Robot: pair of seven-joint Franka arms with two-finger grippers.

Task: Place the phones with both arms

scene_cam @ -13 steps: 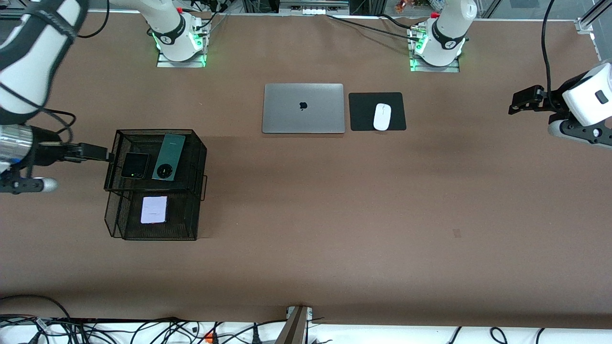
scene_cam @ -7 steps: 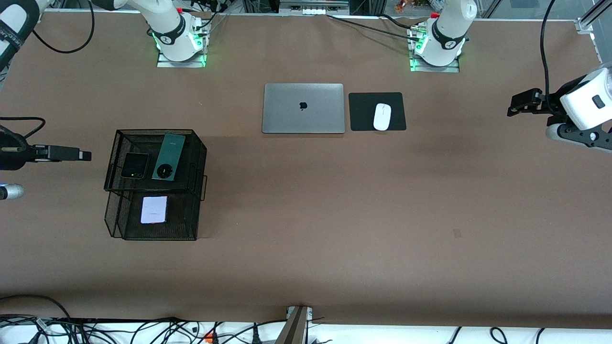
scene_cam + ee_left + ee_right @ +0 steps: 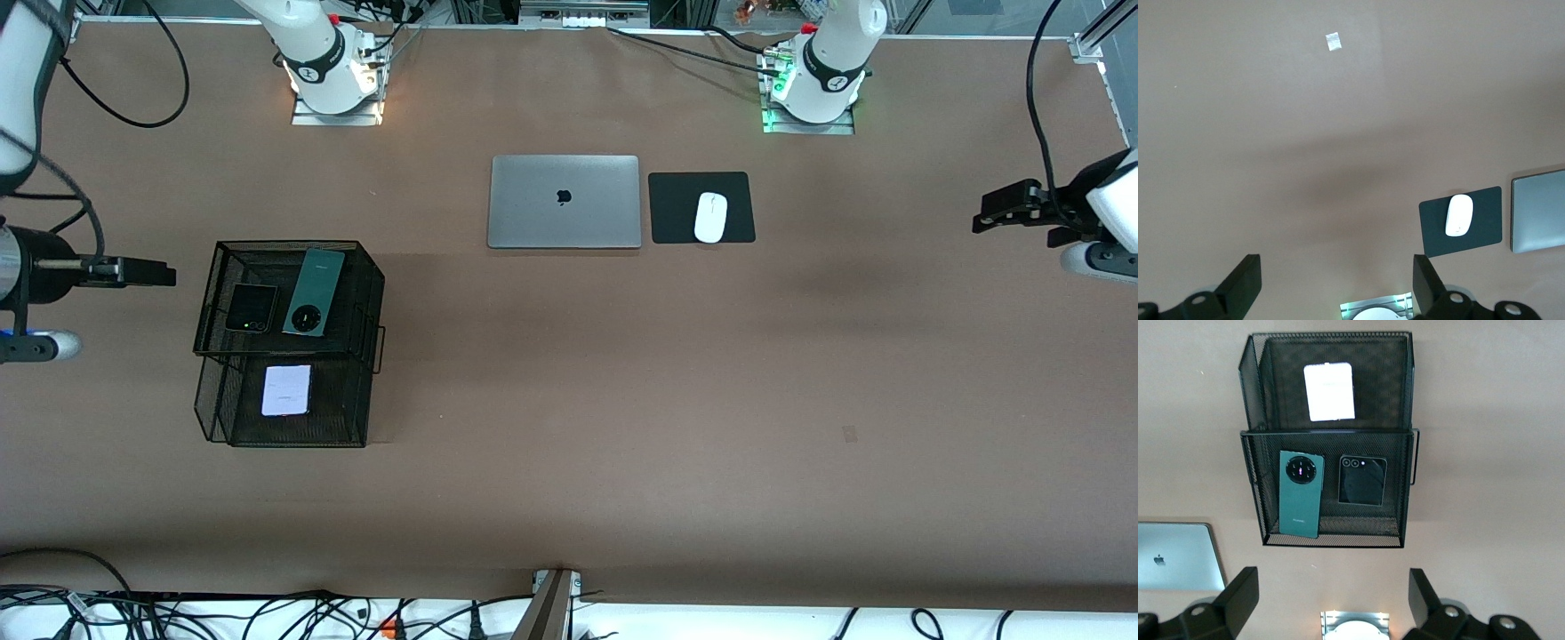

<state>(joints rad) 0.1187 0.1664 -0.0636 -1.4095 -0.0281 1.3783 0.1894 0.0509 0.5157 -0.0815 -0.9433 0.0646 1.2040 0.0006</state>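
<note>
Three phones lie in a black mesh two-tier rack (image 3: 373,302) toward the right arm's end of the table. On its upper shelf the black flip phone (image 3: 251,308) rests beside the longer green phone (image 3: 313,292). The lilac-white phone (image 3: 286,390) lies on the lower shelf, nearer the front camera. The right wrist view shows the rack (image 3: 1331,433) with the green phone (image 3: 1300,493), black phone (image 3: 1363,481) and pale phone (image 3: 1329,391). My right gripper (image 3: 164,274) (image 3: 1331,587) hangs open and empty beside the rack, apart from it. At the left arm's end my left gripper (image 3: 982,218) (image 3: 1337,270) hangs open and empty over bare table.
A closed silver laptop (image 3: 564,202) lies mid-table near the bases, with a white mouse (image 3: 710,217) on a black pad (image 3: 676,209) beside it. The left wrist view shows the mouse (image 3: 1459,215) and laptop edge (image 3: 1538,210). Cables run along the table's front edge.
My right gripper has drawn back from the rack's edge toward the table's end. My left gripper has also pulled outward toward its end. The phones have not moved.
</note>
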